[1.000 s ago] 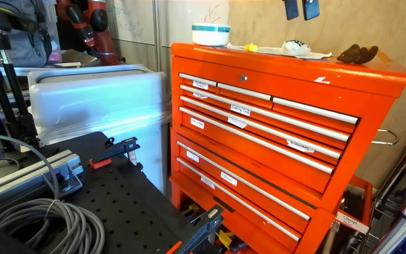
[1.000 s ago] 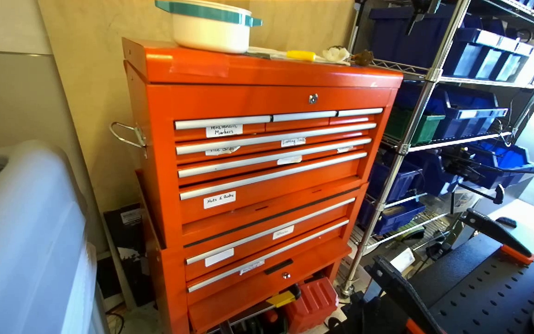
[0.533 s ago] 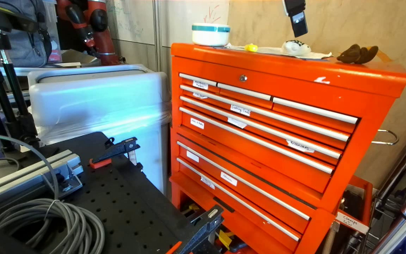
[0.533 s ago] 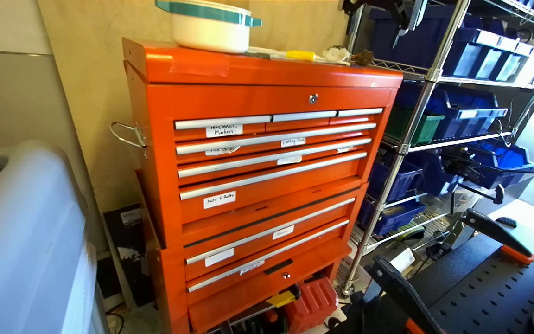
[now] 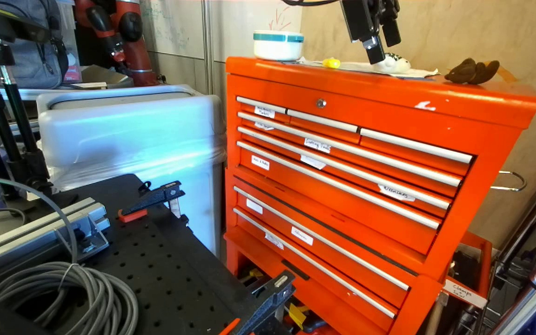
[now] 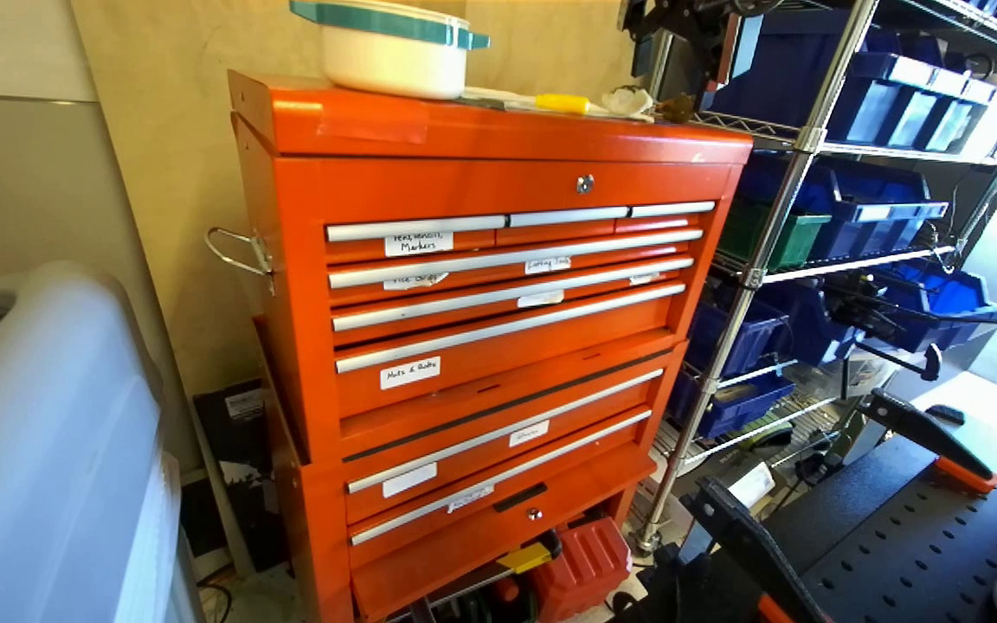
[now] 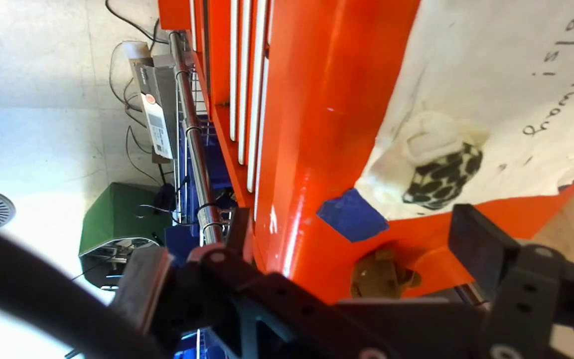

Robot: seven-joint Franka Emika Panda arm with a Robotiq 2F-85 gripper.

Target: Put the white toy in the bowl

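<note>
The white toy lies on a paper sheet on top of the red tool chest. It also shows in an exterior view. In the wrist view the white toy has a dark spotted patch and lies ahead of the fingers. The bowl, white with a blue-green band, stands at the far end of the chest top and shows also in an exterior view. It is out of the wrist view. My gripper is open and empty, above the chest top. In an exterior view one finger partly covers the toy.
A brown lumpy object sits beyond the toy, away from the bowl, and shows below it in the wrist view. A yellow object lies between bowl and toy. Wire shelving with blue bins stands beside the red chest.
My gripper has come down from above towards the chest top, near the white toy, and its tilt has changed. The toy, the bowl and the other objects have not moved.
</note>
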